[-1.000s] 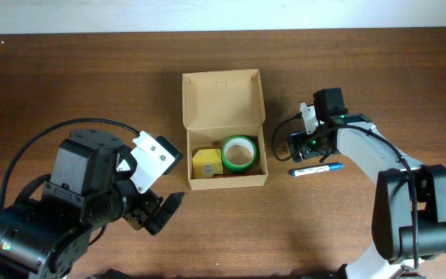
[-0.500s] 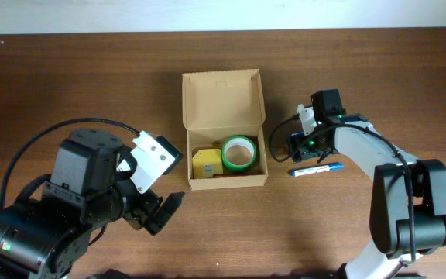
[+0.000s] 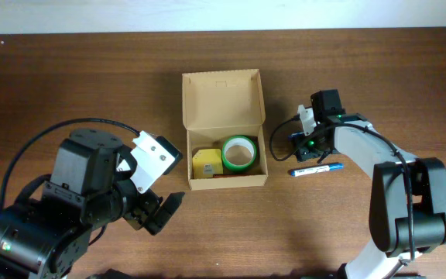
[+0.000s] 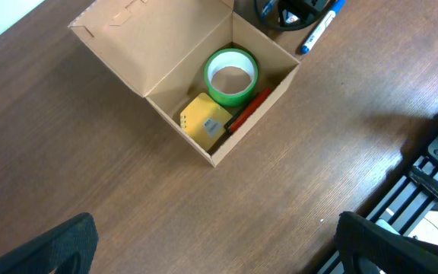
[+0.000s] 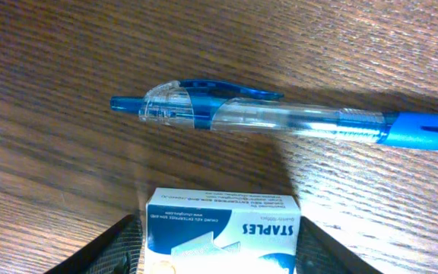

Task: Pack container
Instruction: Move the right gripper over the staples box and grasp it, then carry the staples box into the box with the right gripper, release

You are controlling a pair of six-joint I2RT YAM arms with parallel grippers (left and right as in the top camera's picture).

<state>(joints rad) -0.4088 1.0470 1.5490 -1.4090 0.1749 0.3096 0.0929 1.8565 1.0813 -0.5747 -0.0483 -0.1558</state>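
Note:
The container [image 3: 224, 184] is a tan cardboard box, open, with its flap lid laid back; it also shows in the left wrist view [image 4: 150, 42]. Inside lie a green tape roll [image 3: 239, 144] [image 4: 211, 82], a yellow block [image 3: 204, 163] [image 4: 204, 122] and a red item [image 4: 249, 110]. My right gripper [image 3: 304, 147] [image 5: 219, 247] sits right of the box on the table, its fingers against both sides of a blue-and-white staples box [image 5: 220, 224]. A blue pen [image 3: 316, 169] [image 5: 280, 118] lies just beyond it. My left gripper [image 3: 165, 211] [image 4: 219, 251] is open and empty, front-left of the container.
The wooden table's front edge and the metal frame below it [image 4: 424, 190] show at the lower right of the left wrist view. The right arm's body [image 3: 378, 155] reaches over the table's right side.
The right gripper has shifted very slightly by the staples box. The left arm, container and pen have not moved.

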